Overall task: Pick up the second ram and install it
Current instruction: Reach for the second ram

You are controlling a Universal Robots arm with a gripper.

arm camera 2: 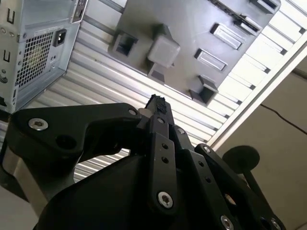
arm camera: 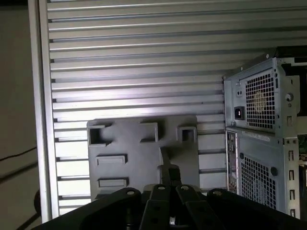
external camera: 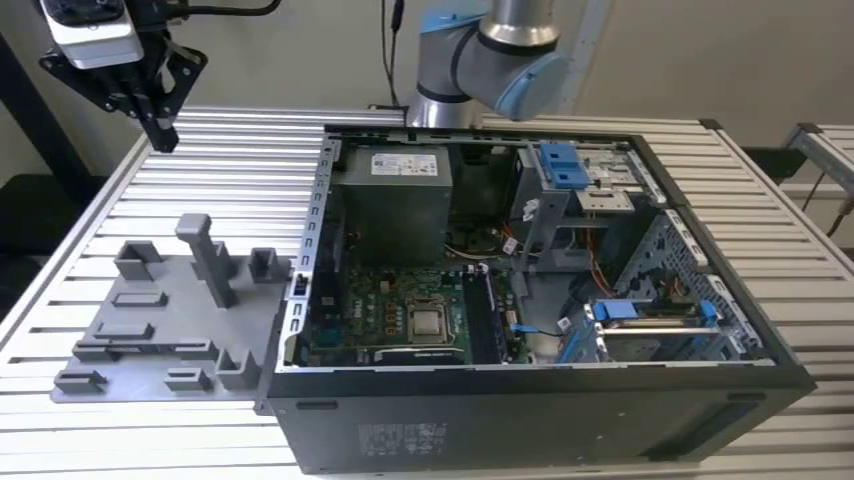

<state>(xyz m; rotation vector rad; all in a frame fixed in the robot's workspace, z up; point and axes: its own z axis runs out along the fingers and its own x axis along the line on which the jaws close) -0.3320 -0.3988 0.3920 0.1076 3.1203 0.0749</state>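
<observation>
My gripper [external camera: 163, 138] hangs high over the table's far corner on the exterior view's left, above and behind the grey plastic tray [external camera: 147, 345]. Its fingers are closed together with nothing between them, as both wrist views also show [arm camera 2: 156, 103] [arm camera: 168, 171]. The second ram is between two of the tray's blocks. The tray's other blocks and posts [external camera: 200, 255] stand bare in all views [arm camera 2: 192, 28] [arm camera: 124, 167]. The open computer case [external camera: 534, 250] lies to the tray's right, with the motherboard [external camera: 400, 310] exposed and dark narrow memory slots [external camera: 483, 315] beside the processor.
The ribbed aluminium table [external camera: 227, 170] carries tray and case. The arm's base [external camera: 487, 60] rises behind the case. The case's rear panel with its vents [arm camera: 261, 124] stands close to the tray. Blue drive brackets [external camera: 567, 165] sit inside the case. The table's edge [arm camera: 41, 120] runs near the gripper.
</observation>
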